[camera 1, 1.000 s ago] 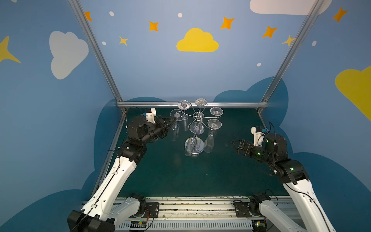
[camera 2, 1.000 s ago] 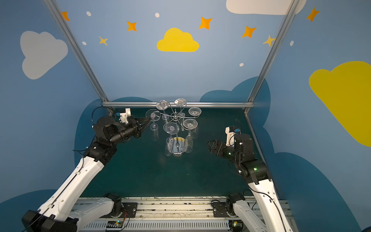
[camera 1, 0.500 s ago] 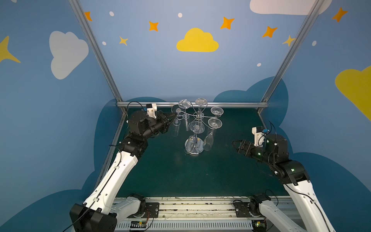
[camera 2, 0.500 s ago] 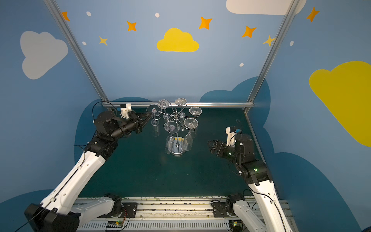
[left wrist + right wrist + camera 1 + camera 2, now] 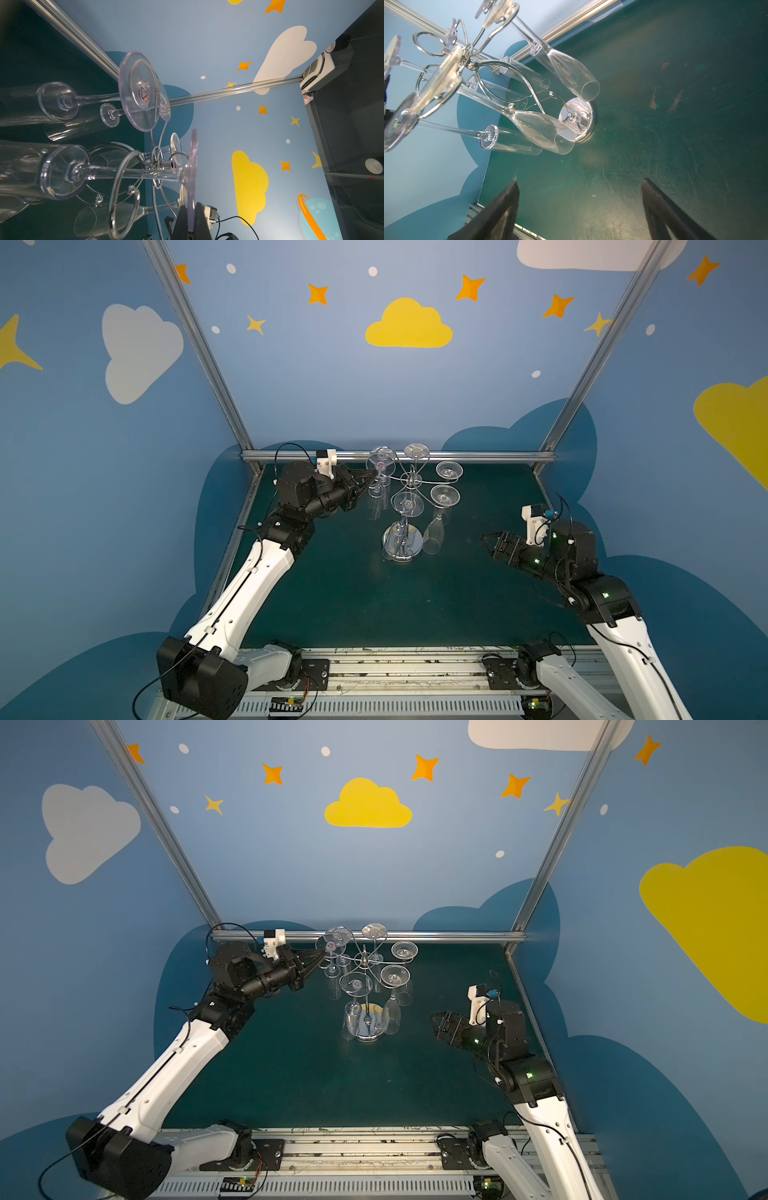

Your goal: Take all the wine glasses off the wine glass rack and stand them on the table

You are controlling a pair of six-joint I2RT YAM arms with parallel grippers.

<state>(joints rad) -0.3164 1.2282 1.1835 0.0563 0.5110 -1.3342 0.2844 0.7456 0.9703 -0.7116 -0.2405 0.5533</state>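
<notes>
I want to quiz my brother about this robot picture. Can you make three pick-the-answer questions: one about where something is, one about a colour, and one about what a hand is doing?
1. Where is the right hand compared with the wine glass rack?
A) touching it
B) off to its right, apart from it
C) behind it

2. What colour is the table?
A) red
B) white
C) dark green

3. What is the left hand doing?
A) pinching the round foot of a wine glass
B) lying on the table
C) hanging wide open, far from everything

Answers:
1 B: both top views show bare table between that hand and the rack.
2 C: the surface is dark green in every view.
3 A: the left wrist view shows the clear foot squeezed in that hand.
</notes>
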